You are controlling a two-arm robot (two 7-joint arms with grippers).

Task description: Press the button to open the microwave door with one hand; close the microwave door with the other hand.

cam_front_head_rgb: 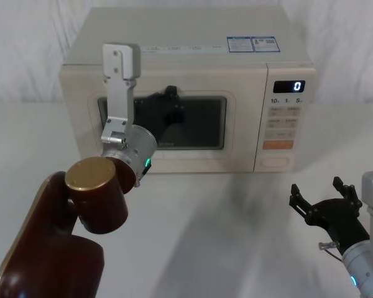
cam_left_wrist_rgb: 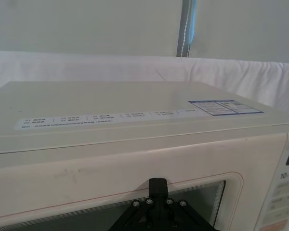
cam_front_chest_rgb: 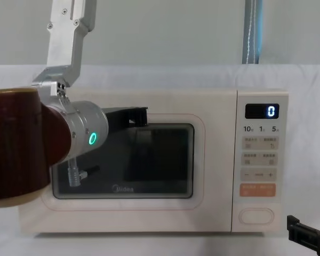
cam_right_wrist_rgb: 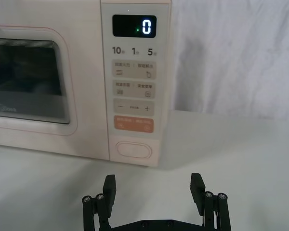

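I have the microwave [cam_front_head_rgb: 186, 93] sitting square on the white table [cam_front_head_rgb: 224, 236], facing me, with the microwave door [cam_front_chest_rgb: 122, 160] flush against the body, so it reads as shut. My left end effector [cam_front_head_rgb: 171, 102] is raised in front of the upper part of the door, right at the top edge of the dark window; from the chest view its black fingers [cam_front_chest_rgb: 130, 114] lie at the middle of the window's top edge, but I cannot tell whether they are parted or pressed together, nor whether they actually touch the door. My right end effector [cam_front_head_rgb: 326, 202] sits low over the table, in front of and below the control panel [cam_right_wrist_rgb: 135, 82], its fingers [cam_right_wrist_rgb: 197, 185] spread wide and holding nothing. The button [cam_right_wrist_rgb: 133, 149] is at the bottom of that panel, under the orange key [cam_right_wrist_rgb: 134, 124], well apart from my right fingertips. The display [cam_right_wrist_rgb: 134, 26] shows "0".
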